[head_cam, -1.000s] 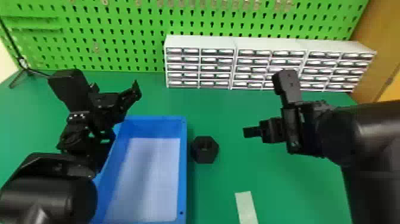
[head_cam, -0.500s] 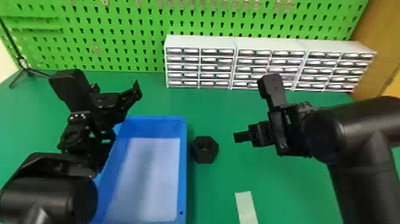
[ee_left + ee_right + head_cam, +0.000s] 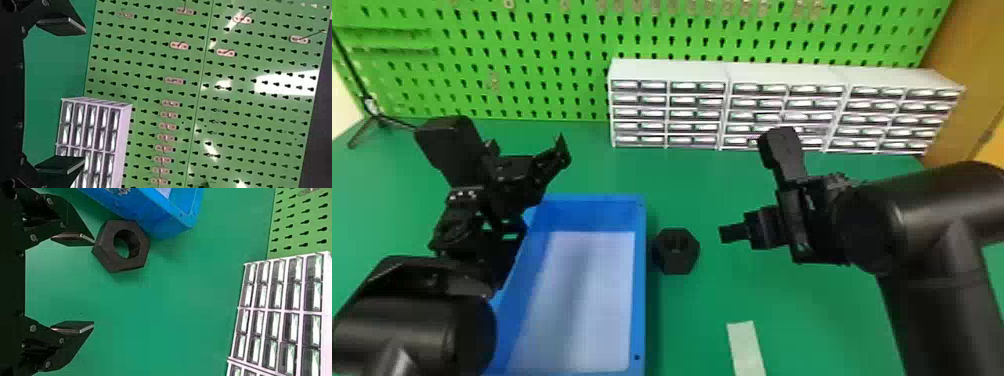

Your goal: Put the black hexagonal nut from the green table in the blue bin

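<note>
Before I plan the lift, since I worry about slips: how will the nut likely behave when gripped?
The nut looks like a thick, solid block, so it should probably stay stiff. Its flat outer faces would likely give the gripper a steady hold. Six-sided and lying with its hole upward, it seems unlikely to roll if nudged.

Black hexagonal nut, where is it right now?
In the head view, the black hexagonal nut is on the green table, just right of the blue bin, between it and the right hand.
</note>
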Robot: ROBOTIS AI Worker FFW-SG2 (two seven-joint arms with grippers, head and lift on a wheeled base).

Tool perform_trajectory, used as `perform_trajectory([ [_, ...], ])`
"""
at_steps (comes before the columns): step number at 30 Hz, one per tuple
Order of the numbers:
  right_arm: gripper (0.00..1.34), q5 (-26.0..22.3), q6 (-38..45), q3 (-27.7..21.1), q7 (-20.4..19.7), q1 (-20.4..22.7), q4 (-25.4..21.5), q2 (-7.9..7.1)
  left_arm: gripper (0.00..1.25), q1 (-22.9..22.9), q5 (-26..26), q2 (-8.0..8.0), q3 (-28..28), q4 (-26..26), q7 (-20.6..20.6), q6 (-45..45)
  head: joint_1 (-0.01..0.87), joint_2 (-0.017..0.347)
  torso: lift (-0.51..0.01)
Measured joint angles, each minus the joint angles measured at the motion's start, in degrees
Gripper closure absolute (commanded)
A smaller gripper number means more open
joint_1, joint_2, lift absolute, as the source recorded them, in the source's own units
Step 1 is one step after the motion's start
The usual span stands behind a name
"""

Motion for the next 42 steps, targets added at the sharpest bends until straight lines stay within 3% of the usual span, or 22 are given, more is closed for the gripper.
perform_trajectory([
  [42,0.51,-1.65,0.00,-0.06,0.00,-0.11,1.16,-0.09,0.13,-0.09,0.09,0.00,-0.09,0.03,0.00,0.00,0.692,0.008,-0.097],
])
